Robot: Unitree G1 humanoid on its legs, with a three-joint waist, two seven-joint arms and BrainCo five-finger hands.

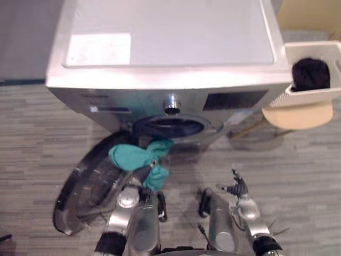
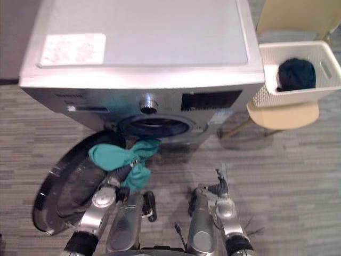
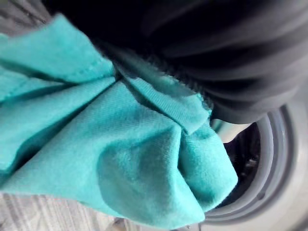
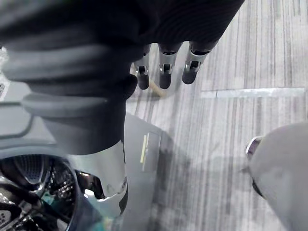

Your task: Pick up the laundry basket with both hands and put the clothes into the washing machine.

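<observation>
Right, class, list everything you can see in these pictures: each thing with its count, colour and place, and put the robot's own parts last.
washing machine: one, white and silver, straight ahead of the robot
door: one, round, dark glass in a silver rim, swung open to the robot's left
knob: one, silver, above the drum opening
teal cloth: one, bunched at the left hand, just in front of the drum opening
laundry basket: one, white, on the chair right of the machine
dark garment: one, inside the basket
chair: one, beige, under the basket
floor: grey wood pattern
left hand: one, at the teal cloth
right hand: one, low on the right, fingers straight, holding nothing
</observation>
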